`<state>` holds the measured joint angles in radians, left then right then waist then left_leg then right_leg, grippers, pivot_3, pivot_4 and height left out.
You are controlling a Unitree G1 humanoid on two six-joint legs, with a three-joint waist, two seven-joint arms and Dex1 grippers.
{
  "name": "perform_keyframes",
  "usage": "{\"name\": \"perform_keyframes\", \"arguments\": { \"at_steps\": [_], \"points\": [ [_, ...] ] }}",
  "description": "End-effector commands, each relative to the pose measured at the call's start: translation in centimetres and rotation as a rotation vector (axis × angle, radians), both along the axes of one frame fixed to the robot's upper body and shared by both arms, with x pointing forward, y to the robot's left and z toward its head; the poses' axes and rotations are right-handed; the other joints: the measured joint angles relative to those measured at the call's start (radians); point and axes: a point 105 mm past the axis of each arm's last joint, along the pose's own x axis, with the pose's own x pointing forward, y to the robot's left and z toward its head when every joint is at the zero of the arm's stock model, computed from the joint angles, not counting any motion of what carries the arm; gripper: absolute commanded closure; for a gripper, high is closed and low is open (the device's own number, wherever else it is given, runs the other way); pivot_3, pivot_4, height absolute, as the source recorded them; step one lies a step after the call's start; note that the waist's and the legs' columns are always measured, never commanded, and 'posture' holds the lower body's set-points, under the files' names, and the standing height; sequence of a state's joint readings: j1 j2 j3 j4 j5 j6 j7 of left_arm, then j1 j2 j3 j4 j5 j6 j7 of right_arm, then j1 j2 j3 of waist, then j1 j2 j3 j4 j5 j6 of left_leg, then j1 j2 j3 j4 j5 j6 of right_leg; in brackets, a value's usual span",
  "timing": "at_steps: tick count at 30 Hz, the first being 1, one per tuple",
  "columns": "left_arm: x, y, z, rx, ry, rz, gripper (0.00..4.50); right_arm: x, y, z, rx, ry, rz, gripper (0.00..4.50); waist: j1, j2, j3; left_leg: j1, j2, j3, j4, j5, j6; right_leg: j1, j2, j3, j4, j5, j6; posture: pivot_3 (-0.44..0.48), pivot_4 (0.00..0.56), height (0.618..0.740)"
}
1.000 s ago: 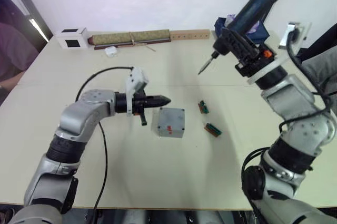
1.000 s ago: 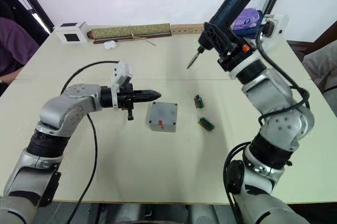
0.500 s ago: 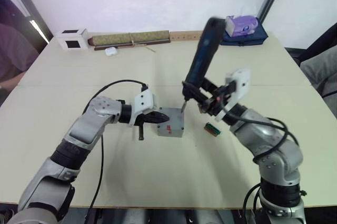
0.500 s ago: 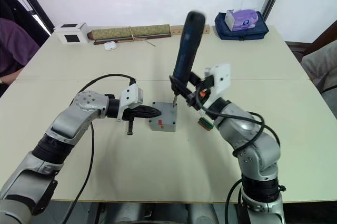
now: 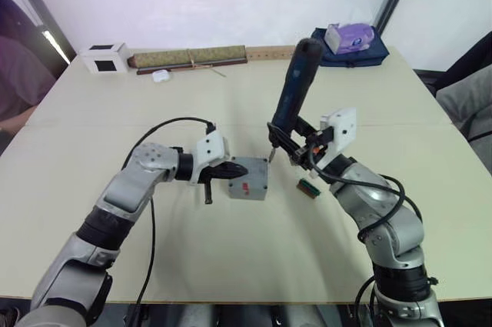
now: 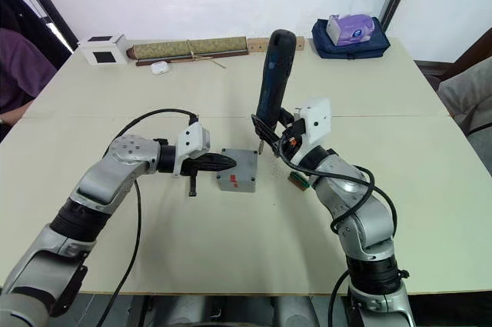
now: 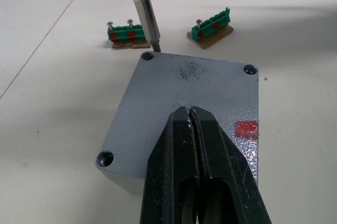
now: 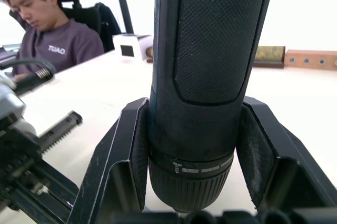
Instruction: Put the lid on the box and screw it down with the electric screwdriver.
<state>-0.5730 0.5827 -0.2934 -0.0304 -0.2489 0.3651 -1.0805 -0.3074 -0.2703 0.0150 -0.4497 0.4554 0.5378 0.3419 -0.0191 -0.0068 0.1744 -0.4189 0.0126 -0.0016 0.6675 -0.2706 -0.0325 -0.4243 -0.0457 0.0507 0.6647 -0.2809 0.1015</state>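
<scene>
The grey box (image 5: 247, 186) sits mid-table with a red mark on its near side. The grey lid (image 7: 195, 81) lies on top of it, with screw holes at its corners. My left gripper (image 7: 190, 111) is shut, its fingertips resting on the lid's middle, holding nothing. My right gripper (image 8: 192, 103) is shut on the electric screwdriver (image 5: 295, 88), which stands nearly upright. Its silver bit (image 7: 145, 16) points down at the lid's far corner hole (image 7: 148, 56), the tip just beside it.
Two small green blocks holding screws lie just right of the box. Along the far edge stand a white cube (image 5: 105, 55), a long roll (image 5: 191, 56) and a blue bag (image 5: 350, 40). A person (image 8: 45, 29) sits at the table's left side.
My right arm has swung the screwdriver down from high at the right to the box, then shifted the bit toward the lid's far corner. My left gripper moved onto the lid.
</scene>
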Motion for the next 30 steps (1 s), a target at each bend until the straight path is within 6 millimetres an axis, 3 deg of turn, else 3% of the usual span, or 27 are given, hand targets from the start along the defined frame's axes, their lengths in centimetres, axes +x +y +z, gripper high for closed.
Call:
{"name": "perform_keyframes", "arguments": {
  "at_steps": [1,9,30],
  "points": [
    [-0.3,0.6,-1.7,0.057,0.049,0.022,4.50,-0.8,0.5,2.7,0.047,-0.110,0.033,2.75,0.000,0.000,0.000,0.000,0.000,0.000,0.000,0.000,0.000,0.000,0.000,0.000,0.000,0.000,0.000,0.000,0.150,0.740],
    [-0.3,0.5,-1.9,0.055,0.055,0.022,4.50,-0.8,0.8,4.1,0.073,-0.142,0.047,2.75,0.000,0.000,0.000,0.000,0.000,0.000,0.000,0.000,0.000,0.000,0.000,0.000,0.000,0.000,0.000,0.000,0.150,0.740],
    [-0.5,0.3,-2.1,0.073,0.042,0.020,4.50,-0.2,0.7,1.1,0.029,-0.084,0.035,2.75,0.001,0.000,0.000,0.004,0.000,0.000,0.000,0.000,0.000,0.004,0.000,0.000,0.000,0.000,0.000,0.000,0.150,0.740]
  ]
}}
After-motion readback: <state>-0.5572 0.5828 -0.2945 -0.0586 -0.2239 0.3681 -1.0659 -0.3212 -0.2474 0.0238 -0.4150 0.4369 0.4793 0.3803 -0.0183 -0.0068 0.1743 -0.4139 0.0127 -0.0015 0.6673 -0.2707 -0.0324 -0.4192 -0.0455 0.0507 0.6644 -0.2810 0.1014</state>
